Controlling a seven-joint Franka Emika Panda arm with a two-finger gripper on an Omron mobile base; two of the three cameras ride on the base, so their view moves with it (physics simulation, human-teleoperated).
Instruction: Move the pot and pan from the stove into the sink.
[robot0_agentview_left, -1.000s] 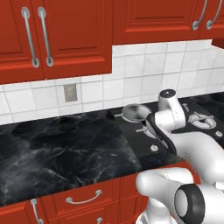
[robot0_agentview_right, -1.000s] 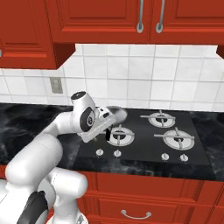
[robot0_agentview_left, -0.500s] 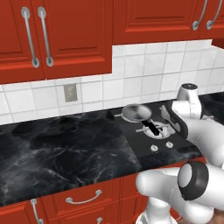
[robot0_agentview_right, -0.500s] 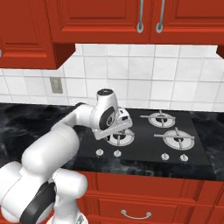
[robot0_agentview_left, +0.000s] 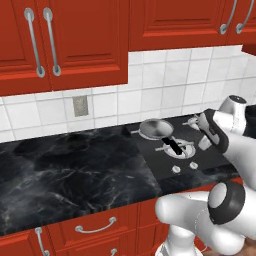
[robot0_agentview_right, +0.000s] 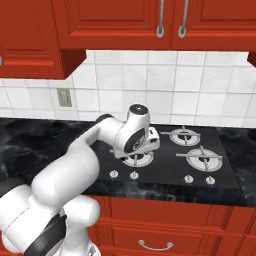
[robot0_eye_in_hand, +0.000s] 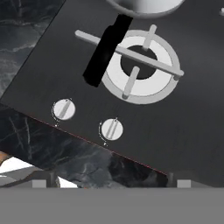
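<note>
pan (robot0_agentview_left: 156, 129) on stove (robot0_agentview_left: 200, 159) rear burner, beyond open jaws

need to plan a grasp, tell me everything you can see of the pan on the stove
The pan is a small, shallow, round frying pan of shiny silver metal with a straight black handle. It sits upright on the back left burner of the black stove, near the cooktop's left edge. Its handle points toward the front and lies over the grey grate of the front left burner. Nothing grips it; the open hand hovers above the front left burner and knobs.
</note>
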